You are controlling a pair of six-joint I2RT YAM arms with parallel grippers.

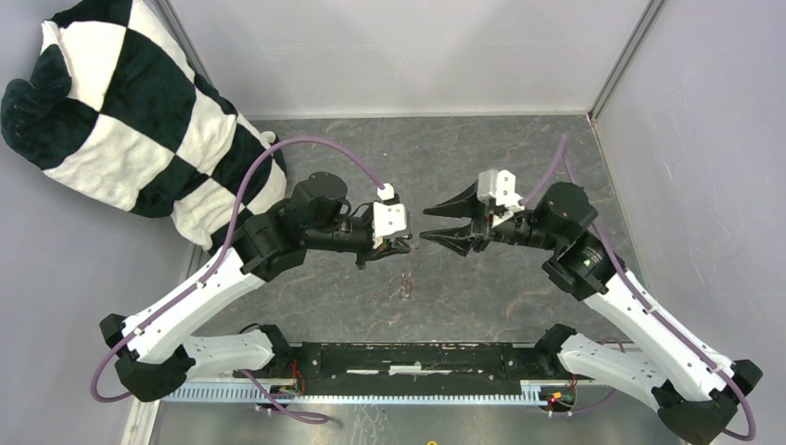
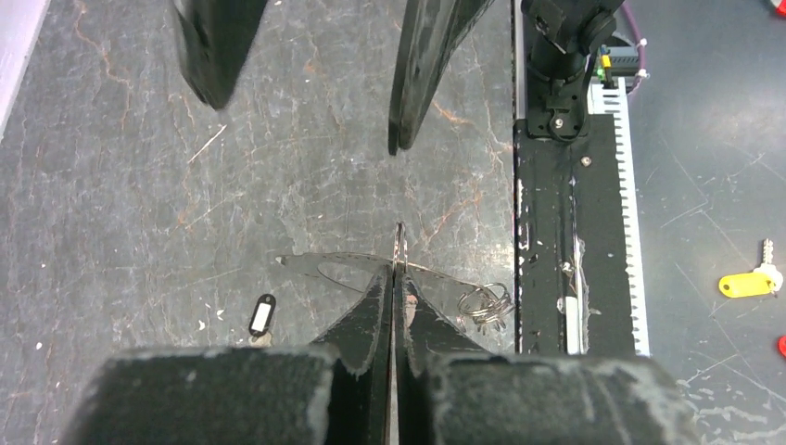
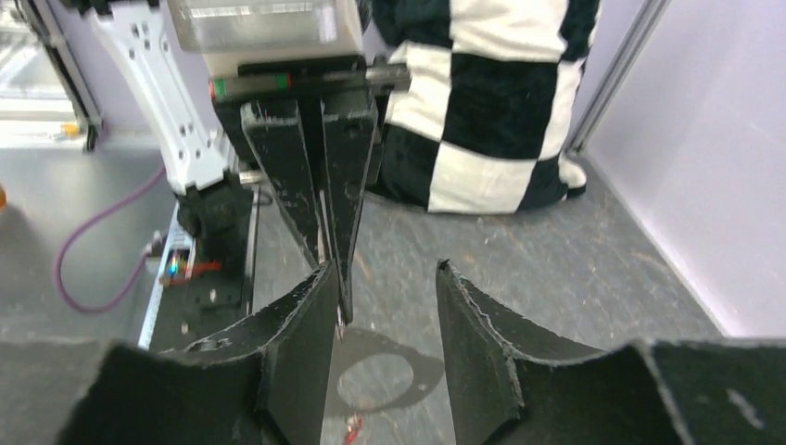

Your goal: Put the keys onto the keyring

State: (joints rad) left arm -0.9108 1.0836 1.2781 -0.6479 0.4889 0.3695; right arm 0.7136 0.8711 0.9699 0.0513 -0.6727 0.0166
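left gripper [image 2: 397,271]: fingers pressed flat together, clamped on a thin metal edge
keyring [image 2: 400,243]: only a silvery sliver shows, sticking out past the left tips, edge-on; held above the table; the rest is hidden between the fingers
oval under tips [image 2: 357,269]: flat grey loop outline on the table below the sliver (shadow or metal, cannot tell)
right gripper [image 3: 383,269]: jaws apart, nothing between them; faces the left gripper, tips near it, not touching
right fingers [image 2: 209,56]: cut off by the top edge in the left wrist view
black tag [image 2: 262,315]: white label, lying on the table left of the left fingers; its key is mostly hidden by the gripper body
red speck [image 3: 352,426]: at the bottom edge, too small (tag or table vein, cannot tell)
wire rings [image 2: 487,306]: small silvery tangle hanging above the table, right of the left fingers, well short of the base rail
base rail [image 2: 547,278]: black strip along the table edge
yellow-tag key [image 2: 744,284]: beyond the rail, well apart
table [image 1: 371,148]: dark, veined
checkered cushion [image 1: 139,111]: far left corner, behind the left arm
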